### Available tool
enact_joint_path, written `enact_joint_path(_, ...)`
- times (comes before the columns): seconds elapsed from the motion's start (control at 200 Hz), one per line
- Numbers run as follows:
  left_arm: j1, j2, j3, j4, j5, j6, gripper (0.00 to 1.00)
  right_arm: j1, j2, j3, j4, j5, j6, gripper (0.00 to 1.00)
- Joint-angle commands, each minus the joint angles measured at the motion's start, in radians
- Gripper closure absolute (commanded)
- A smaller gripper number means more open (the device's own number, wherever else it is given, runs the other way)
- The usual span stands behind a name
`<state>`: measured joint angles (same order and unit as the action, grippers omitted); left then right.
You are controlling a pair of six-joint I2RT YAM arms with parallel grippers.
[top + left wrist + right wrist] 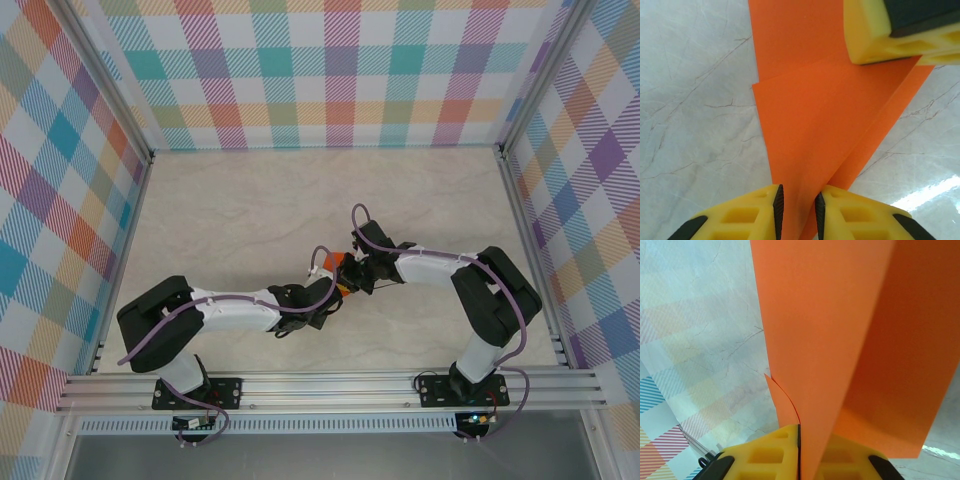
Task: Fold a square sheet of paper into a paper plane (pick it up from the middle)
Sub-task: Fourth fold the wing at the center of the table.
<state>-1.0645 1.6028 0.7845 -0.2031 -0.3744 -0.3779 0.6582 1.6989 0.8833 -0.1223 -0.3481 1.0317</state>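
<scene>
Since the square sheet of paper point(810, 125) looks thin, likely floppy and tearable, you grip creases | left gripper point(796, 210) part open around fold | right gripper point(800, 450) clamped on it

From my station the square sheet of paper point(815, 130) reads as thin orange paper, matt and smooth, with sharp creases. The left gripper point(797, 212) has fingers point(745, 220) of matt yellow plastic, moulded with hollow pockets and faced with black, rubbery-looking pads point(778, 210). The right gripper point(800, 452) looks to be of the same make. I see the table point(690, 125) as a pale marble-patterned top, smooth, with a soft sheen where light glares. The walls point(330, 70) carry a flat, matt checked print. The frame rails point(330, 385) are brushed silver metal, and the arm shells point(240, 308) are smooth white and black plastic.
</scene>
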Motion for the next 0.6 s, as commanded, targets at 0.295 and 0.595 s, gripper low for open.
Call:
enact_joint_path(0.295,-0.009,-0.004,0.001,0.008,-0.005,-0.023,0.84,0.002,0.008,0.025,-0.015,-0.002,-0.005,0.91)
enact_joint_path(0.595,-0.009,0.011,0.009,-0.007,-0.033,-0.024,0.8,0.003,0.008,0.025,-0.017,-0.002,-0.007,0.91)
